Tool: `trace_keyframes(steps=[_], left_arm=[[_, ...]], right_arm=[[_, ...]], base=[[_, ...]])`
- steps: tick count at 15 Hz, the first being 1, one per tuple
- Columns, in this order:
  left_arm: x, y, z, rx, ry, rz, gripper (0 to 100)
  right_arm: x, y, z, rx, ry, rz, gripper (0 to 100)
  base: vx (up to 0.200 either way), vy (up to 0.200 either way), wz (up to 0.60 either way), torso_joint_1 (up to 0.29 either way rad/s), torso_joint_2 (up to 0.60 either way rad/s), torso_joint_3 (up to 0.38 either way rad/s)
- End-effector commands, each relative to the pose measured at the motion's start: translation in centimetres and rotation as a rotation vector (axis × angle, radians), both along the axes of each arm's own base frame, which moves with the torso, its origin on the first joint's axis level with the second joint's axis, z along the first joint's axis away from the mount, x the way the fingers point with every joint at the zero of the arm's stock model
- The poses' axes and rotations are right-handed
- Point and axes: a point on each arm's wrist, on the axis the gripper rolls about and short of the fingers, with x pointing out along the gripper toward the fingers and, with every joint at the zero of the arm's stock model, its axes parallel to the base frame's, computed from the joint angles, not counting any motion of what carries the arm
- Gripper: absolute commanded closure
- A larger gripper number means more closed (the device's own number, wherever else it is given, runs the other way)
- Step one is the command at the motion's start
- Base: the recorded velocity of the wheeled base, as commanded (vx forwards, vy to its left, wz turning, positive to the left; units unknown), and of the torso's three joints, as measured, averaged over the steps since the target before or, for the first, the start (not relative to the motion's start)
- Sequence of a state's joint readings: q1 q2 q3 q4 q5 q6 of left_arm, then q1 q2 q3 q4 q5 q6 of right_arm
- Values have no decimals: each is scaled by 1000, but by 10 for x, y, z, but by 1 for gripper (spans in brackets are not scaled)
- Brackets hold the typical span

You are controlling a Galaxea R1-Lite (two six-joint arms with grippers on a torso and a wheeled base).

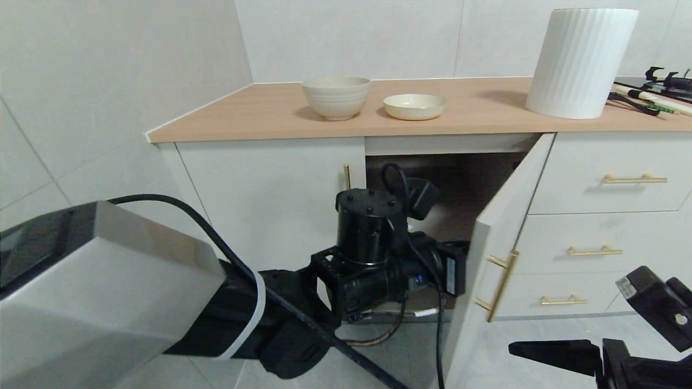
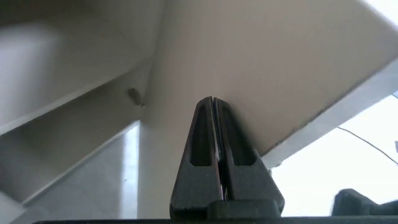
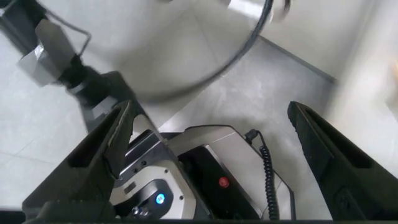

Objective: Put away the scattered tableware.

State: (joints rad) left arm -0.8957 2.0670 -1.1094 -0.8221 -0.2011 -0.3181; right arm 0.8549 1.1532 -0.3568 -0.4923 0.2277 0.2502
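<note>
Two pale pieces, a ribbed bowl (image 1: pixel 336 96) and a shallow dish (image 1: pixel 414 106), sit side by side on the countertop (image 1: pixel 243 116). They are probably stiff, slick and breakable, best pinched over the rim. The left gripper (image 2: pixel 212 106), behind the open cabinet (image 1: pixel 459 178) door, has its fingers together; the right gripper (image 3: pixel 211 124) has them apart.

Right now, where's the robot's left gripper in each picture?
Left wrist view: the left gripper, shut, middle of the picture, tip near the cabinet door's inner face.
Head view: tucked behind the open cabinet door.
Right wrist view: the open right gripper over the grey floor instead.
Shared landmark: the cabinet links head and left wrist views; the floor links head and right wrist views.
</note>
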Motion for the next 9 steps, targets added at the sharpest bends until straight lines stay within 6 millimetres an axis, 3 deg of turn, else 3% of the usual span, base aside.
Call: trace_keyframes(steps=[1,3,5,7,8,9], left_arm=[[-53,-7,28,-51,-2,-154,100],[-47,4,29,-68,44,-187,100],[-11,35,22,-50,52,-38,100],[4,59,18,-29,48,53,100],[8,75,19,-18,38,100,100],[2,107,30,-12,21,159,100]], right_arm=[[-16,-10,2,29,-53,80,0],[-21,-15,5,49,-74,122,0],[-21,-15,4,34,-64,120,0],[-20,-15,4,32,-61,114,0],[-18,-14,5,31,-61,103,0],[-7,-13,5,15,-51,41,0]], base=[[0,0,0,0,0,0],[0,0,0,0,0,0],[0,0,0,0,0,0],[0,0,0,0,0,0],[0,0,0,0,0,0],[0,0,0,0,0,0]])
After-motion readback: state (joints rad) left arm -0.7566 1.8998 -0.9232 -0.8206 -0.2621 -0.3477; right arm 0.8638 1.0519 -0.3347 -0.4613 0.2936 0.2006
